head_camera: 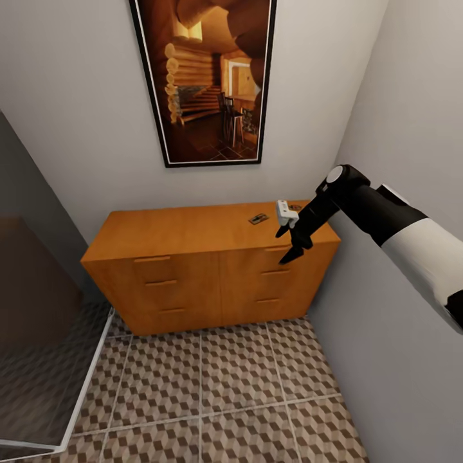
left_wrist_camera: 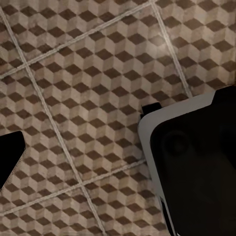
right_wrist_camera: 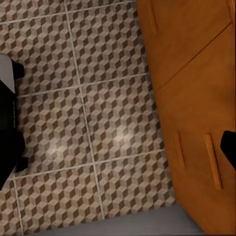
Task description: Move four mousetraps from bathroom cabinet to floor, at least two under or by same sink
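One mousetrap (head_camera: 258,219) is lying flat on top of the cabinet (head_camera: 193,270), toward its right end: a tiny tan board with dark wire. A second small thing is sitting just behind my right gripper (head_camera: 290,247), too hidden to name. The cabinet is orange-brown, with bar-handled drawers, all closed, and it is standing against the wall under a framed picture (head_camera: 209,77).

My right gripper is hanging in front of the cabinet's upper right drawers, fingers pointing down; I cannot tell whether it is open or closed, and nothing is showing between the fingers.

The bathroom floor (head_camera: 218,392), tiled in a brown-and-beige cube pattern, is lying bare in front of the cabinet, hemmed by the right wall and a glass panel (head_camera: 45,360) on the left.

My right wrist view is showing the drawer fronts (right_wrist_camera: 196,113) meeting the tiles; my left wrist view is looking at floor (left_wrist_camera: 88,98).
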